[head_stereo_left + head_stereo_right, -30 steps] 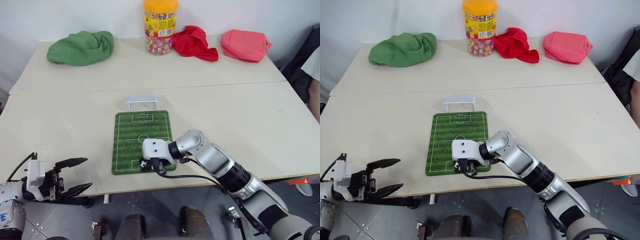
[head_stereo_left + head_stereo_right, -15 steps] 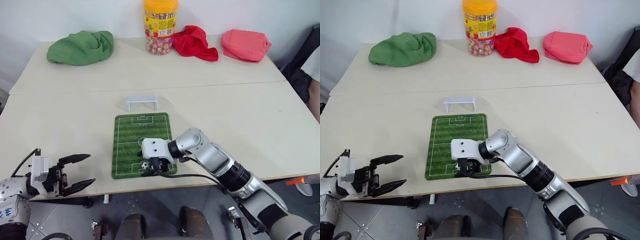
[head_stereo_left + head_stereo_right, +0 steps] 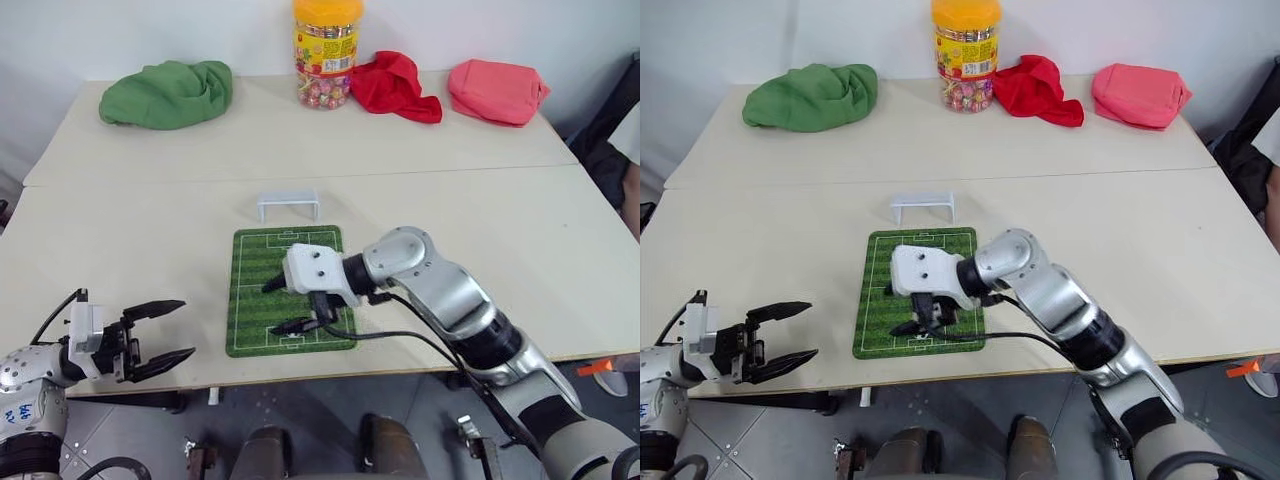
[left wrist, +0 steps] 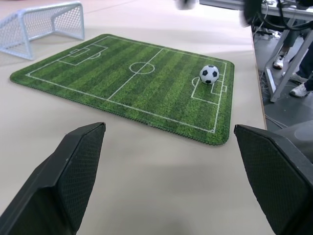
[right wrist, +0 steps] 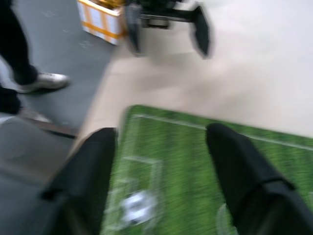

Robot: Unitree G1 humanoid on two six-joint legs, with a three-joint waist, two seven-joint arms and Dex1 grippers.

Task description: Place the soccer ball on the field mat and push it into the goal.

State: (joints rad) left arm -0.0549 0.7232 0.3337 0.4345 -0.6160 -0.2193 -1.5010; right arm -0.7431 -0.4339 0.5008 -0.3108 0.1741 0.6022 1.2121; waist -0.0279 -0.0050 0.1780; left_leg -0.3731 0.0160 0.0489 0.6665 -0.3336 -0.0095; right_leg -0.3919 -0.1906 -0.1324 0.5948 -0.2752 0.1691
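At the lower left of the left eye view, the left gripper (image 3: 165,333) sat just off the near table edge with its two black fingers spread apart and nothing between them. Toward the lower centre, the right gripper (image 3: 291,305) hung over the near half of the field mat (image 3: 257,262), its fingers parted and empty, one fingertip over the mat's middle stripes and the other near its front edge. The soccer ball (image 4: 210,74) lay on the mat's near penalty box, free of both grippers; in the left wrist view it sat at the right-hand end of the green pitch, and in the right wrist view it showed as a blurred white spot (image 5: 137,207) below the gap between the dark fingers. The mat lay flat on the beige table (image 3: 520,250), a little below the frame's centre. Just beyond its far edge, near the middle of the frame, stood the goal (image 3: 287,205), upright and apart from the mat. Along the top of the frame, from left to right, lay a green cloth (image 3: 167,92), a candy jar (image 3: 324,55) with an orange lid, a red cloth (image 3: 394,84) and a pink cloth (image 3: 498,90).
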